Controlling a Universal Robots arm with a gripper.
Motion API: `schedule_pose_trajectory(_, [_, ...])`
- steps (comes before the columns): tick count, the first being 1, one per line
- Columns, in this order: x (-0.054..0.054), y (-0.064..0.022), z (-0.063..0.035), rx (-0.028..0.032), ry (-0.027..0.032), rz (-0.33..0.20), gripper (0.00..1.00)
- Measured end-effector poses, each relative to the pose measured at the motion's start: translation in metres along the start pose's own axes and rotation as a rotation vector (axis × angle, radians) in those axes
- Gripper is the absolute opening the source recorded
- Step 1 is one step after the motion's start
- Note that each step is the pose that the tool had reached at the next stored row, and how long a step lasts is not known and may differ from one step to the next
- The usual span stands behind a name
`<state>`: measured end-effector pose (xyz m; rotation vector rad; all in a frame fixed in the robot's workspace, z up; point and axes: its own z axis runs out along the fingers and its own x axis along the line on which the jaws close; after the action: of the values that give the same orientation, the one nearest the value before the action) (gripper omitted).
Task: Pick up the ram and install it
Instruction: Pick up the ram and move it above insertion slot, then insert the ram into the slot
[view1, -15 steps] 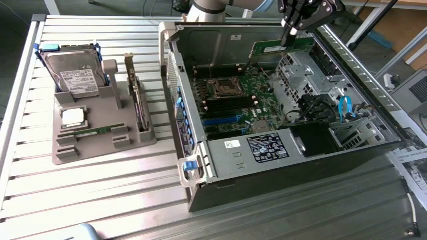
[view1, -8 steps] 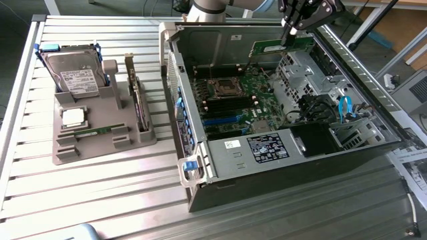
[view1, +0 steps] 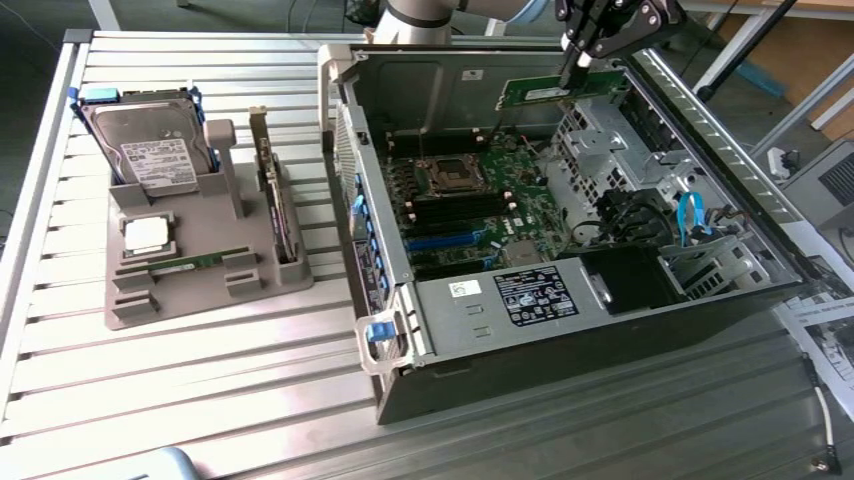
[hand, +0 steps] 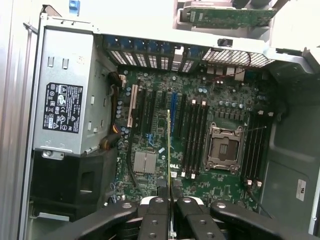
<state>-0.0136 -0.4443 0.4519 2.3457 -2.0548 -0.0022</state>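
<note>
Nearly closed black claw (view1: 582, 70) pinched on the long, thin green circuit-board ram stick (view1: 561, 92) above the open grey metal computer case (view1: 414, 90).

Exterior view: gripped by its upper edge, lying lengthwise, raised over the green motherboard (view1: 481, 190); well apart from the grey moulded holder (view1: 200, 290) on the slatted metal surface (view1: 134, 400) at the exterior view's left. Wrist view: ram stick (hand: 170, 150) seen edge-on as a thin line, clamped between the claw's (hand: 171, 202) two black fingers (hand: 155, 217), hanging over the motherboard (hand: 225, 100) near the long black memory slots (hand: 192, 135).
</note>
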Motion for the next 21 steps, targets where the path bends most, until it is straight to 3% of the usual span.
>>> schedule_pose_trajectory(9, [0.0002,-0.0002,0.0001,0.0065,-0.0489,-0.001,0.13])
schedule_pose_trajectory(11, [0.0002,-0.0001,0.0000,0.0069,-0.0517,-0.001,0.13])
schedule_pose_trajectory(21, [0.0002,-0.0004,0.0032,0.0066,-0.0517,-0.001,0.13])
